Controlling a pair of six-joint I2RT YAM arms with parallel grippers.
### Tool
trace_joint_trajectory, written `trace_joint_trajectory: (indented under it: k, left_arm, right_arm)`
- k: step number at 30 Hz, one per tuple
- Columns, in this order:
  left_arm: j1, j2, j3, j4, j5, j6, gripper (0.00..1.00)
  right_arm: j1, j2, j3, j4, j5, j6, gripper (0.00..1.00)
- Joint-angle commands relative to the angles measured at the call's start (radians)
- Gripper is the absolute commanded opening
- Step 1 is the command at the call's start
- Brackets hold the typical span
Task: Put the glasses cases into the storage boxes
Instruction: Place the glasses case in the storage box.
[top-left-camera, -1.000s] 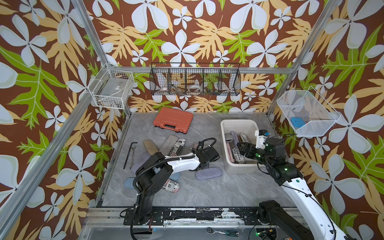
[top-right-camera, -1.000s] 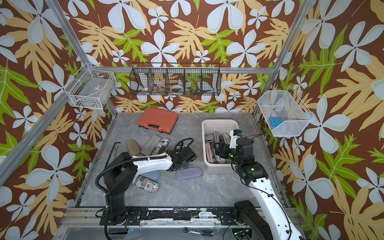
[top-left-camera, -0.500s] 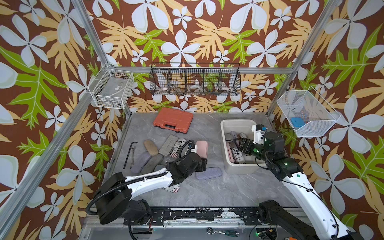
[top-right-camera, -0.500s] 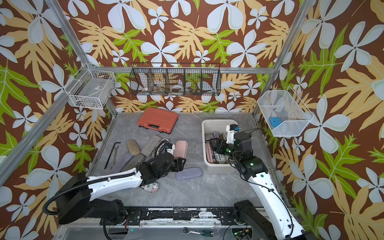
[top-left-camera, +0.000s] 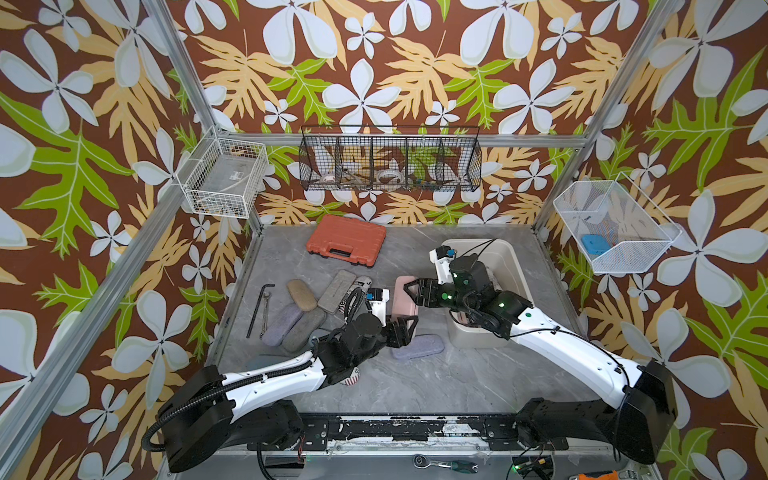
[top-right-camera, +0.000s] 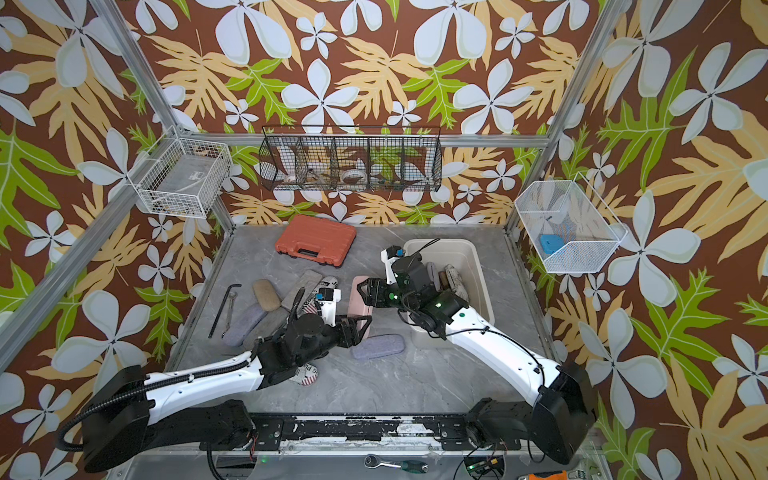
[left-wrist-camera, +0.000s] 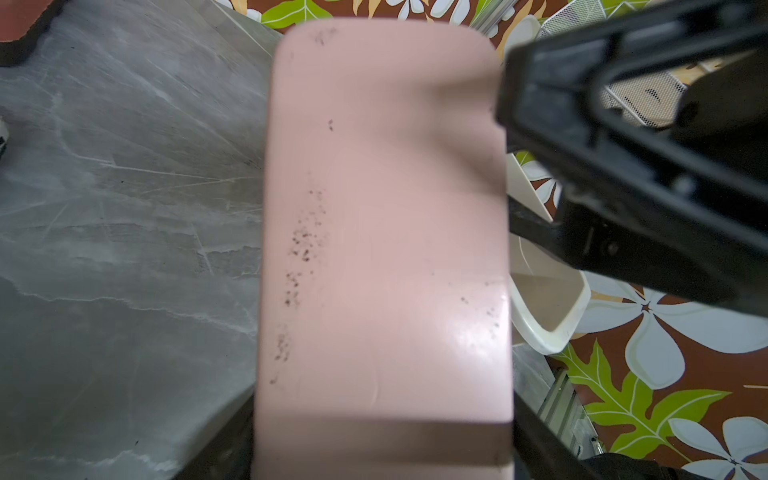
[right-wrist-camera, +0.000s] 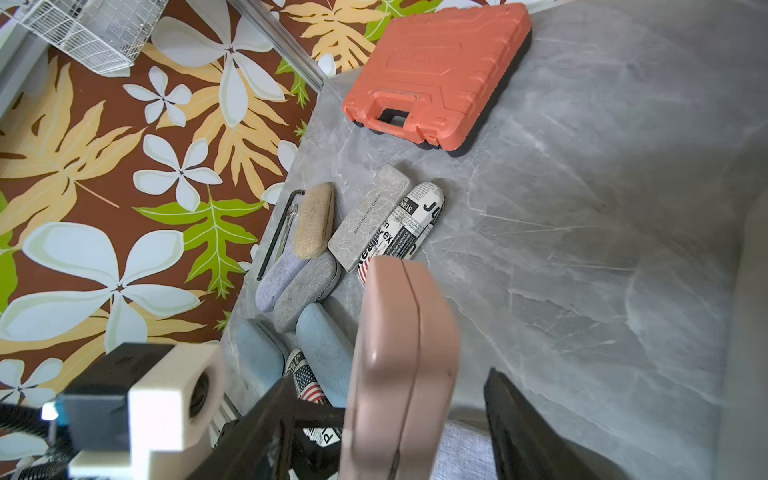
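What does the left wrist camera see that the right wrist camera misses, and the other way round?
Left wrist only: the pink case face-on, with dark speckles on its broad side. Right wrist only: that case edge-on with its seam, and cases lying on the table, such as the tan case and a newspaper-print case. Both: the pink case and the grey table.

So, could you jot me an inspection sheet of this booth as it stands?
Surface: grey marbled tabletop.
Job's things: pink case held upright off the table; lavender case and a cluster of others lying flat; cream tub already holds a few.
Clutter: orange toolcase, hex key.
Grippers: left gripper shut on the pink case; right gripper open, jaws straddling its far end.
Cables: black cable loops above the tub.
Surroundings: floral walls, black wire basket, white mesh basket with a blue item.
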Motion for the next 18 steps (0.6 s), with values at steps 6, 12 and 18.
trace_joint_trajectory:
  k: [6, 12, 18]
  left_arm:
    - [0.0, -0.061, -0.047, 0.102, -0.019, -0.008, 0.62]
    - [0.0, -0.057, -0.048, 0.115, -0.02, -0.009, 0.63]
    - [0.0, -0.026, -0.019, 0.127, -0.016, 0.001, 0.68]
  right_arm:
    - [0.024, 0.029, -0.002, 0.072, 0.027, 0.064, 0.54]
    - [0.034, 0.057, -0.017, 0.104, -0.026, 0.08, 0.46]
    - [0.042, 0.028, -0.017, 0.117, -0.035, 0.069, 0.28]
